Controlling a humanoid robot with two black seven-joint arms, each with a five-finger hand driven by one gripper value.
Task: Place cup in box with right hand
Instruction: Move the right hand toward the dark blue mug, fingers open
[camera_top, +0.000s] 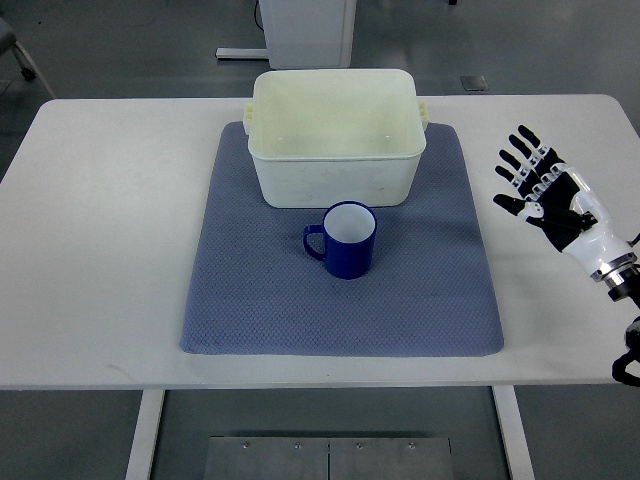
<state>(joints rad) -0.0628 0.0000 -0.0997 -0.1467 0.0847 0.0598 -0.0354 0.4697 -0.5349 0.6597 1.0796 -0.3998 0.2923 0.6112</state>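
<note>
Cup: the blue cup (348, 242) stands upright on the mat, just in front of the box, with its handle to the picture's left and white inside
Box: the cream box (335, 135) sits at the far part of the mat, open on top, and looks to have nothing in it
Right hand: the right hand (545, 190) is over the counter at the right side, well apart from the cup, back side toward the camera
Fingers: the fingers (520, 155) are spread apart and hold nothing
Left hand: not seen anywhere
Step now: I think this is the very start, the hand has not reached for the cup yet
Next move: the hand should go left across the mat to the cup, close around its round side, and take care not to knock it over or bump the box wall close behind it
After that: the cup needs to go up over the near wall of the box and down inside
Mat: a blue-grey mat (340, 300) with a bumpy look lies flat under the cup and box
Counter: the white counter (100, 250) is bare around the mat
Room: grey floor around, a white stand (300, 30) behind the counter, and a metal plate (330, 458) on the floor in front
</note>
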